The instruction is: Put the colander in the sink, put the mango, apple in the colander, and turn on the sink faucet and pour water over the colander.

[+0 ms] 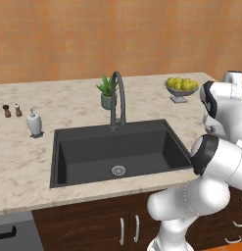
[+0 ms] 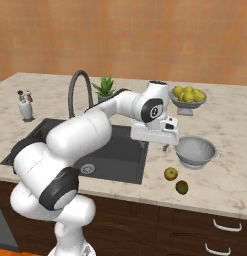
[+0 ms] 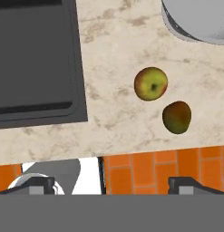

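Observation:
The colander [image 2: 196,151] sits upright on the counter to the right of the sink [image 2: 120,156], and its rim shows at the top right of the hand view [image 3: 199,20]. In front of it, near the counter's edge, lie the apple [image 2: 170,173] [image 3: 151,84] and the mango [image 2: 181,187] [image 3: 177,117], close together. My gripper [image 2: 167,146] [image 3: 112,185] hangs open and empty over the counter between sink and colander. The sink [image 1: 63,157] [image 3: 36,54] holds nothing but its drain. The sink faucet [image 1: 117,98] [image 2: 77,90] arches over its back edge. No water is in view.
A bowl of pale yellow-green fruits [image 1: 181,86] [image 2: 187,95] stands at the back right. A potted plant [image 1: 108,93] [image 2: 105,87] is behind the faucet. A soap dispenser [image 1: 34,122] and two shakers [image 1: 11,111] stand left of the sink. Cabinet fronts drop below the counter edge.

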You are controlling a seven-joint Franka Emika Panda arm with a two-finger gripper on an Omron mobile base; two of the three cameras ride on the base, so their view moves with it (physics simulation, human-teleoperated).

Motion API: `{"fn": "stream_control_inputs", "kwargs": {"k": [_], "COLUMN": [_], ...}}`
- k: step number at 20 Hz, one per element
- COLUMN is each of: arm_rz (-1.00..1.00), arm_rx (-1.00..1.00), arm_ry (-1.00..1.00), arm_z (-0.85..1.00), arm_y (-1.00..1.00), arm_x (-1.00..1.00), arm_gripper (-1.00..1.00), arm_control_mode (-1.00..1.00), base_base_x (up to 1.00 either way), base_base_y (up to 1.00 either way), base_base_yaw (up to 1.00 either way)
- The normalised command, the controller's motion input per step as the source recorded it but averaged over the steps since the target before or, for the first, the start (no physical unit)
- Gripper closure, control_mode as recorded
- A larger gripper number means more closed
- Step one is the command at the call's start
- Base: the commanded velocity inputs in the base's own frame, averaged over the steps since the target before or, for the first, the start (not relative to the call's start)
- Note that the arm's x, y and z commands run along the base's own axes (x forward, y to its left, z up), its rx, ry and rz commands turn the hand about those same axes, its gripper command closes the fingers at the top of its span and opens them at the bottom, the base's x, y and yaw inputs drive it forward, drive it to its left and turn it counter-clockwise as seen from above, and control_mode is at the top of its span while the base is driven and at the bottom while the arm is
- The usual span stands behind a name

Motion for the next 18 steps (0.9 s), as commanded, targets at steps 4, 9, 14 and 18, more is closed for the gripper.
{"fn": "stream_control_inputs", "kwargs": {"k": [4,9,14,18], "arm_rz": [0.0,0.0,0.01,0.03], "arm_rx": [0.0,0.0,0.01,0.02], "arm_ry": [0.04,0.0,0.0,0.0], "arm_z": [-0.13,-0.14,-0.23,-0.29], "arm_y": [-0.24,-0.16,-0.25,-0.33], "arm_x": [0.02,0.49,0.65,0.53], "arm_gripper": [-1.0,-1.0,-1.0,-1.0], "arm_control_mode": [-1.0,-1.0,-1.0,-1.0], "base_base_x": [0.0,0.0,0.0,0.0], "base_base_y": [0.0,0.0,0.0,0.0], "base_base_yaw": [0.0,0.0,0.0,0.0]}}
